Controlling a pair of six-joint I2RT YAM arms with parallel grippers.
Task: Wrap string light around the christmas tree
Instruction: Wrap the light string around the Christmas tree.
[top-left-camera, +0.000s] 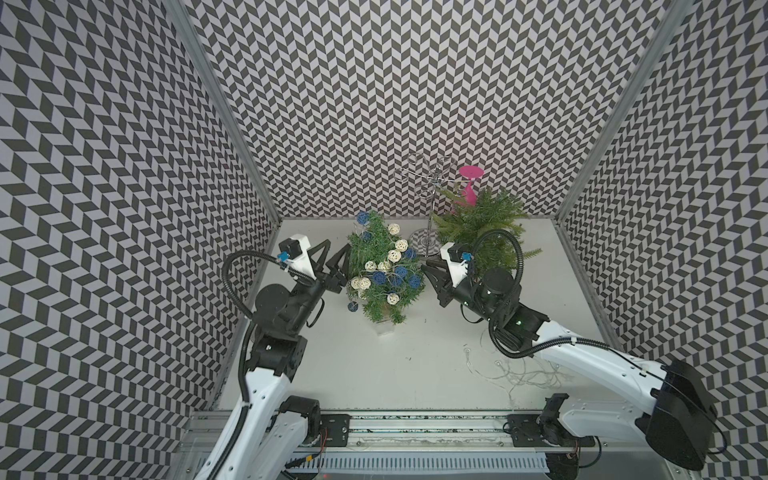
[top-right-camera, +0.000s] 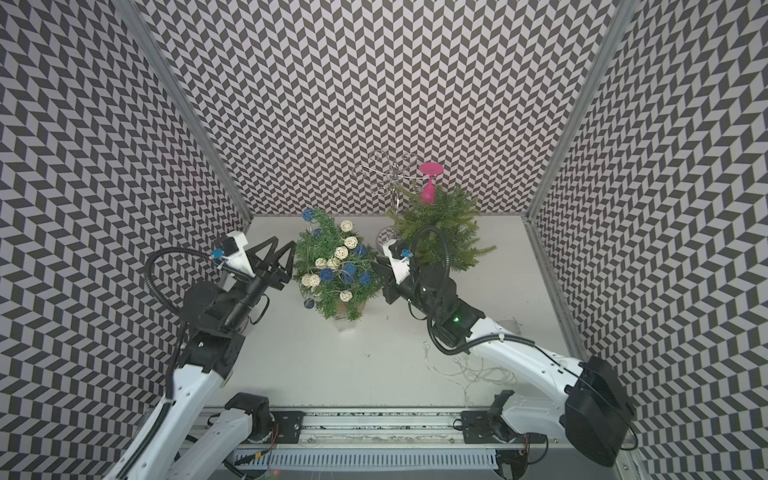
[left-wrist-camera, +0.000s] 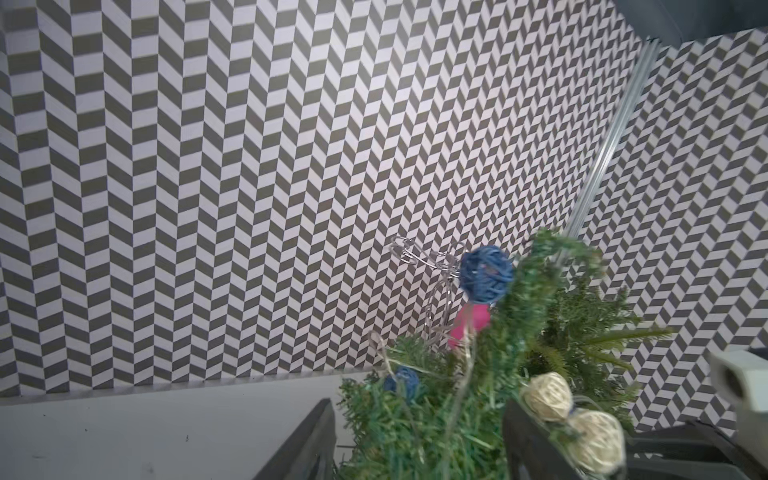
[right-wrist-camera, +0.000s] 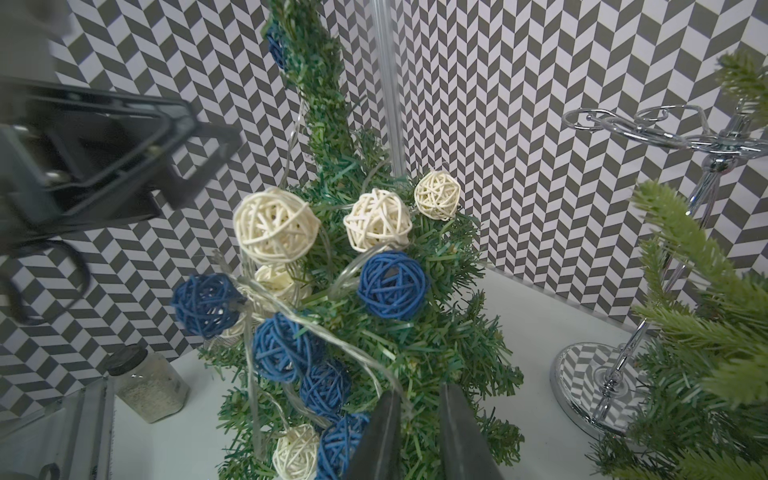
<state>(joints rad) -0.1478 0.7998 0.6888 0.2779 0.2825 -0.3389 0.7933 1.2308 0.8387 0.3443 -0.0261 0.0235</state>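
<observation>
The christmas tree (top-left-camera: 380, 270) (top-right-camera: 336, 270) stands upright near the middle of the worktop (top-left-camera: 374, 365), between the two arms. The string light (top-left-camera: 360, 283) (right-wrist-camera: 275, 224) is draped over it: clear wire carries woven cream and blue balls, bunched mostly on the side facing the right arm. One blue ball sits near the tip and another hangs off the lower edge.

The left gripper (top-left-camera: 337, 245) (top-right-camera: 282, 242) is at the edge of the foliage with its jaws wide apart. In the left wrist view, branches fill the gap between its two dark fingers (left-wrist-camera: 307, 440). Two cream balls lie just beside one finger, and nothing is clamped.

The right gripper (top-left-camera: 424, 268) (right-wrist-camera: 422, 390) points into the opposite side of the tree, low down. Its jaws are only slightly apart, and green needles show through the narrow gap. A strand of the clear wire runs down to the tip of one finger. I cannot tell whether it touches, and the jaws are not closed on it.

Behind the tree, by the back wall, stands a chrome wire stand (top-left-camera: 430, 195) (right-wrist-camera: 615, 374) on a round mirrored base. Beside it is a lighter green fern-like plant (top-left-camera: 482, 224), with a pink stemmed object (top-left-camera: 469, 183) behind that. A small jar (right-wrist-camera: 147, 382) with a dark lid and pale grains inside stands to the left of the tree, as seen from the right wrist. A tangle of thin clear wire (top-left-camera: 519, 374) lies on the worktop by the right arm.
</observation>
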